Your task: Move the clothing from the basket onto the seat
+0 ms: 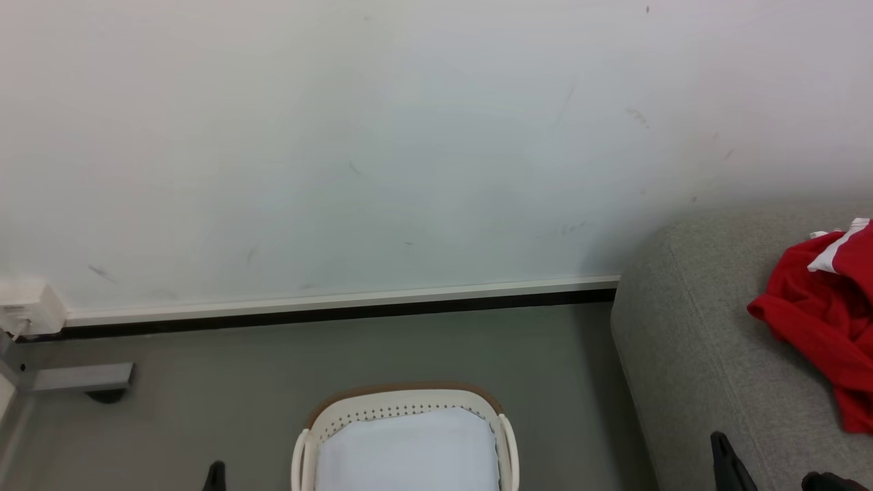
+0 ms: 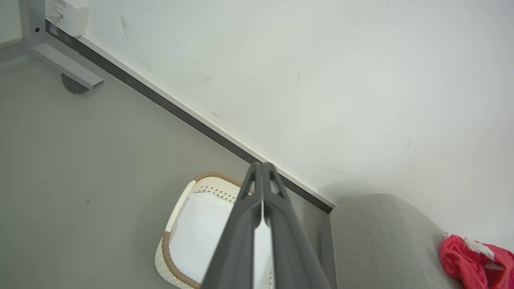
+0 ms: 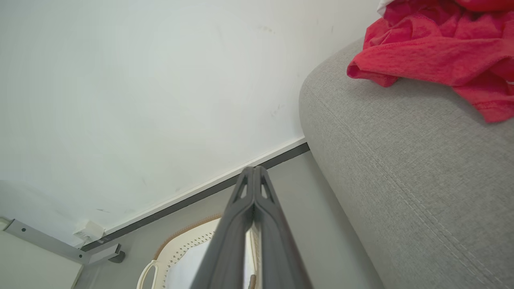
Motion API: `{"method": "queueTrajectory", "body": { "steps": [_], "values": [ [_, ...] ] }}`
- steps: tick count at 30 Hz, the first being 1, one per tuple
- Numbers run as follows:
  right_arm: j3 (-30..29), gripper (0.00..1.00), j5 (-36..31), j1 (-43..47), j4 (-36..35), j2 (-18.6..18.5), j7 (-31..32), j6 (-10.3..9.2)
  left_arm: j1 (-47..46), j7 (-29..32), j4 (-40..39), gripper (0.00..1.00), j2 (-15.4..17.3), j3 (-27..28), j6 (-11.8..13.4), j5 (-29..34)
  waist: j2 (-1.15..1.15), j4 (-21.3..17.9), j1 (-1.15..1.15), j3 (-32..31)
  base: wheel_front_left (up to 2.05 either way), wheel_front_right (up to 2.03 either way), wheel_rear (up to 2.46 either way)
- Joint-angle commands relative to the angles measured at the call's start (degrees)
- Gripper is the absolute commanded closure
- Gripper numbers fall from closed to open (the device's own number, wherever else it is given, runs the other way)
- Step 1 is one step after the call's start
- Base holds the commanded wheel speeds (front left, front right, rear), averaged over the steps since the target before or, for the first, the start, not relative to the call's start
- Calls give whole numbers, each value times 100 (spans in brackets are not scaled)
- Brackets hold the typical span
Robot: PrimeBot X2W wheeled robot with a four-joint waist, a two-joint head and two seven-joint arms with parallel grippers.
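Note:
The red clothing with white trim lies crumpled on the grey seat at the right; it also appears as clothing and clothing on the seat. The white basket with a brown rim stands on the floor at bottom centre and holds a plain white pad. My left gripper is shut and empty, off to the left of the basket. My right gripper is shut and empty beside the seat's edge. In the head view, the fingertips of one gripper and fingertips of the other show at the bottom.
A white wall with a baseboard runs behind the basket. A grey metal foot and a white box sit at the far left. Grey floor lies between the basket and the wall.

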Motion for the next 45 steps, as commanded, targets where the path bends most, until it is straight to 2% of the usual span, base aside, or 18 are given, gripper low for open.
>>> {"method": "queueTrajectory", "body": {
  "steps": [1,25,45],
  "values": [
    [-65,100,246,-175,-121,-53,52,-3,-157,62,-100,100,53,27,-26,-259,0,4,0,5,0,0,0],
    [-358,100,2095,-329,-370,-70,521,-6,-457,537,-201,100,71,98,-89,-2029,0,61,0,78,0,0,0],
    [-562,100,3330,-428,-538,-78,851,-8,-660,858,-271,100,85,149,-129,-3196,0,108,0,140,0,0,0]
  ]
}}
